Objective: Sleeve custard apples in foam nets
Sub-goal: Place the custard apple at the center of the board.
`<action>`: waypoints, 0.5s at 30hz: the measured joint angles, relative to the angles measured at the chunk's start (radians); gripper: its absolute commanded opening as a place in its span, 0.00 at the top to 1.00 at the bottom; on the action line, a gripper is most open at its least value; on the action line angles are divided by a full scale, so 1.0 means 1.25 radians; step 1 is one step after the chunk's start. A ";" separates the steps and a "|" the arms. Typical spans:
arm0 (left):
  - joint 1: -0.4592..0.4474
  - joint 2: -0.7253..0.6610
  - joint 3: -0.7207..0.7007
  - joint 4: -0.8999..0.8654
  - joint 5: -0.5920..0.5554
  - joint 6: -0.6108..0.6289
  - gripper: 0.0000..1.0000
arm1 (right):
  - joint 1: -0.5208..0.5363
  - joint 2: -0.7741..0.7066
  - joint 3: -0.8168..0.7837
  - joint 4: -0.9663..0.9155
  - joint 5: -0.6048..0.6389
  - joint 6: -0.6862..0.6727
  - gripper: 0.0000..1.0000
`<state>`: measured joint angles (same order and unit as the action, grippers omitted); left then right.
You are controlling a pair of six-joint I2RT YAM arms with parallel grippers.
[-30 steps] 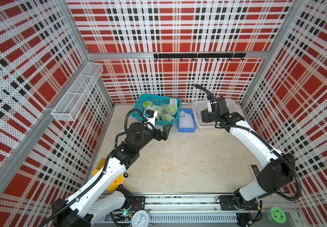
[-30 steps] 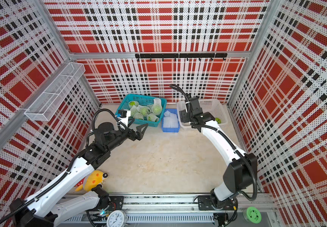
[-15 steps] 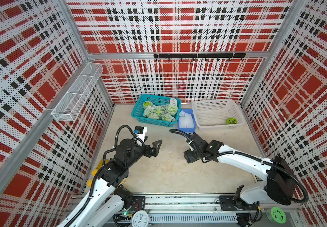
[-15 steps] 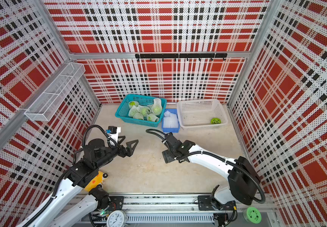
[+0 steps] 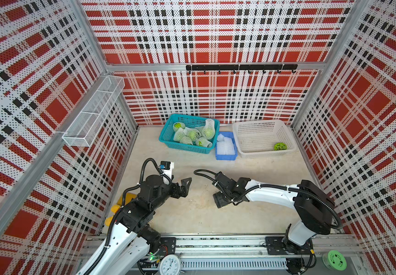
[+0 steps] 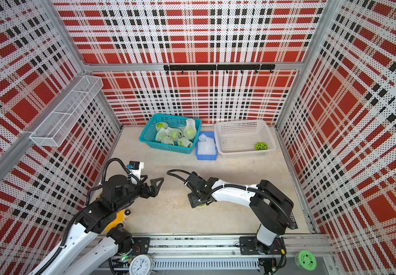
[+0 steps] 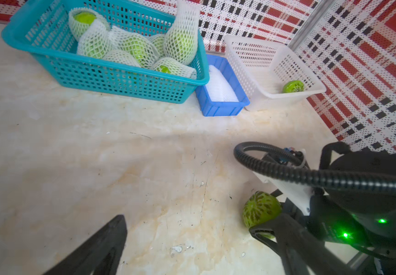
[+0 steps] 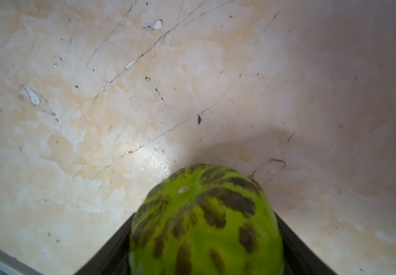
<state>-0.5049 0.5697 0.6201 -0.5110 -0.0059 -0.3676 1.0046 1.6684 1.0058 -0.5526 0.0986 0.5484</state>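
The scuffed beige worktop [image 5: 192, 221] is enclosed by plaid panels [image 5: 216, 35]; baskets [image 5: 185, 148] are set along its far edge, with the centre open. The left gripper [image 5: 180, 182] fingers are spread, empty. A custard apple [image 7: 261, 209] is clamped by the right gripper [image 5: 219, 202] fingers.

Plaid walls [image 5: 216, 35] — scuffed beige floor [image 5: 192, 214].

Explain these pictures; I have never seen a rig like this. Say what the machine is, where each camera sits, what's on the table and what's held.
Two robot arms work a table. Two pictures look down from overhead; two come from cameras on the wrists. The left end effector is open and empty. The right end effector grips a custard apple. At the back: a teal basket of netted fruits, a blue bin of foam nets, a white basket with a second custard apple.
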 measured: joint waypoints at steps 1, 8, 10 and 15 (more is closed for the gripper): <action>0.000 -0.006 -0.006 -0.004 -0.014 -0.003 0.00 | 0.002 0.002 0.000 0.006 0.000 0.003 0.26; -0.021 0.000 -0.011 -0.012 -0.087 -0.008 0.01 | 0.015 0.019 0.007 0.029 0.009 0.018 0.13; -0.026 0.005 -0.011 -0.013 -0.097 -0.008 0.00 | 0.018 0.026 0.007 0.017 0.010 0.018 0.09; -0.028 0.005 -0.011 -0.017 -0.127 -0.006 0.00 | 0.021 0.005 0.010 -0.015 0.026 0.005 0.06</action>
<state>-0.5404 0.5758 0.6064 -0.5327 -0.1646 -0.3748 1.0309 1.6745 1.0183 -0.5713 0.1310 0.5549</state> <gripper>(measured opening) 0.994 0.936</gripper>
